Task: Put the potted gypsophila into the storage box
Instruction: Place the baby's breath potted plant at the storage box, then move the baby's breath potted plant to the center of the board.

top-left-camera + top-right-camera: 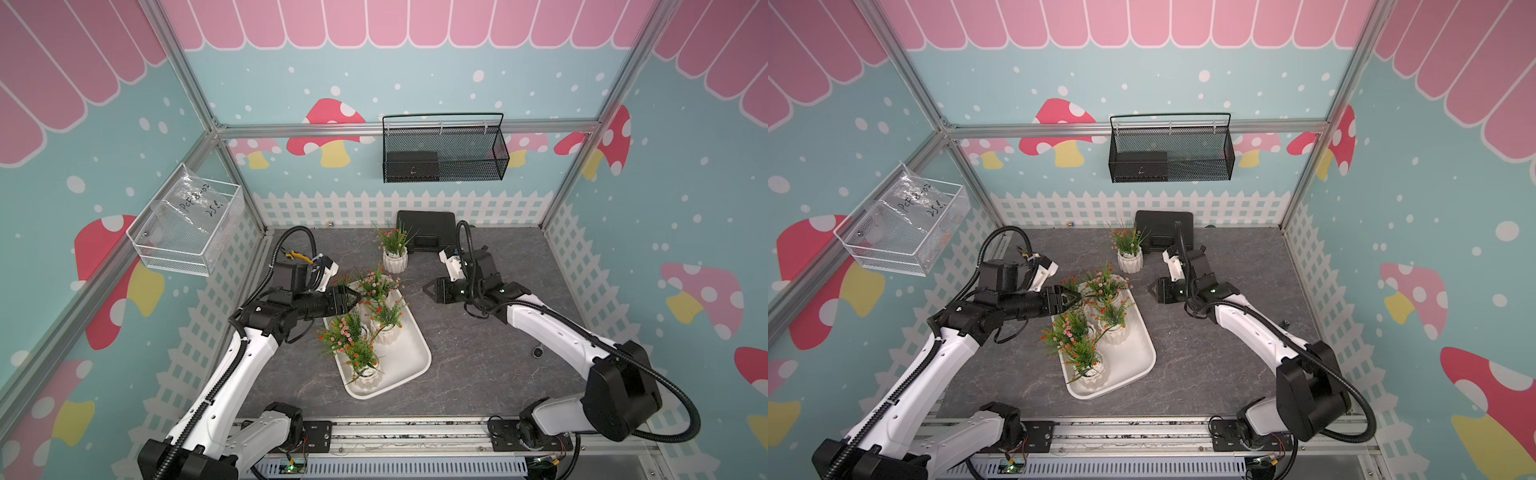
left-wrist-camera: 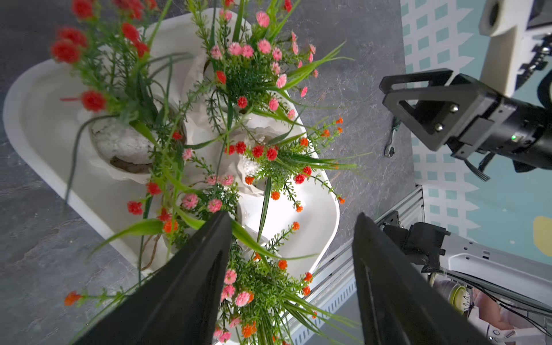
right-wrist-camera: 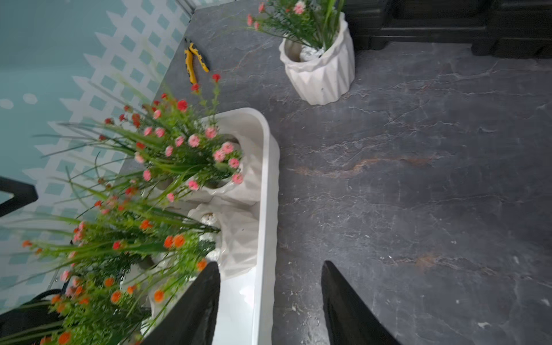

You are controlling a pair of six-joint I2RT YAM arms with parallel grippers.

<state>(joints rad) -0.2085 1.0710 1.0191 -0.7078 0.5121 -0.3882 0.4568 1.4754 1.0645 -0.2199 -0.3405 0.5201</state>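
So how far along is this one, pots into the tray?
Done: about five pots stand in the tray, though foliage overlaps. In hand: nothing; the left gripper is open over those plants, the right gripper open beside the tray. Left: the last pot, on the table by the black case.

Teal mushroom walls (image 1: 415,83) w/ pink awning (image 1: 291,20), grey stone tabletop (image 1: 478,353).

We get bright, even light w/ soft shadows; top views bend at edges; potted gypsophila (image 3: 98,263) nr storage box (image 3: 267,194) rim look blurry.
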